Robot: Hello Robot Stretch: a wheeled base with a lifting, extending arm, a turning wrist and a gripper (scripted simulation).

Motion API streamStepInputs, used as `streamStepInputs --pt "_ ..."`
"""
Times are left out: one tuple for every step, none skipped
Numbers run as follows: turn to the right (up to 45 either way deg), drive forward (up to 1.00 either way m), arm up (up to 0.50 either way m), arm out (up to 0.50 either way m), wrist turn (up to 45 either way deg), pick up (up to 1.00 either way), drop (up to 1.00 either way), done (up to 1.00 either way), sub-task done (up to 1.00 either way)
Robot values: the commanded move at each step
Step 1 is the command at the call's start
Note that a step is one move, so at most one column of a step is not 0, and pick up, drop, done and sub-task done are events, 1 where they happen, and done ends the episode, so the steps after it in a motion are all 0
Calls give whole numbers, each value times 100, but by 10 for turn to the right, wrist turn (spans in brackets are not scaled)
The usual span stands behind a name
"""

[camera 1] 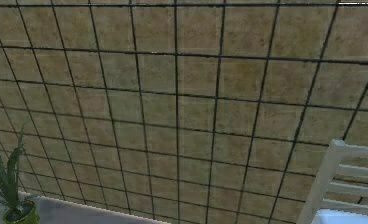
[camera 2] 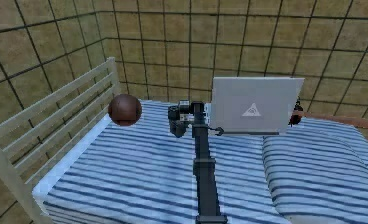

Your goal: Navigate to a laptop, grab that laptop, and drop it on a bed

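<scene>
A silver laptop (camera 2: 254, 103) stands with its lid up over the far part of a bed (camera 2: 142, 165) covered in blue-striped bedding. The dark arm (camera 2: 204, 170) reaches out across the bed, and the laptop sits just right of its far end. The gripper (camera 2: 178, 122) shows right of the arm's end, above the bedding. I cannot tell whether it holds anything.
A brown ball (camera 2: 125, 109) lies on the bed left of the gripper. A white slatted bed frame (camera 2: 52, 125) runs along the left, and its end shows again (camera 1: 342, 185). A striped pillow (camera 2: 322, 170) lies at right. Tiled walls (camera 1: 192, 100) stand close ahead; a potted plant (camera 1: 10, 185) sits low left.
</scene>
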Motion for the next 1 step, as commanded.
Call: streamStepInputs --pt "0 0 0 0 0 0 100 0 0"
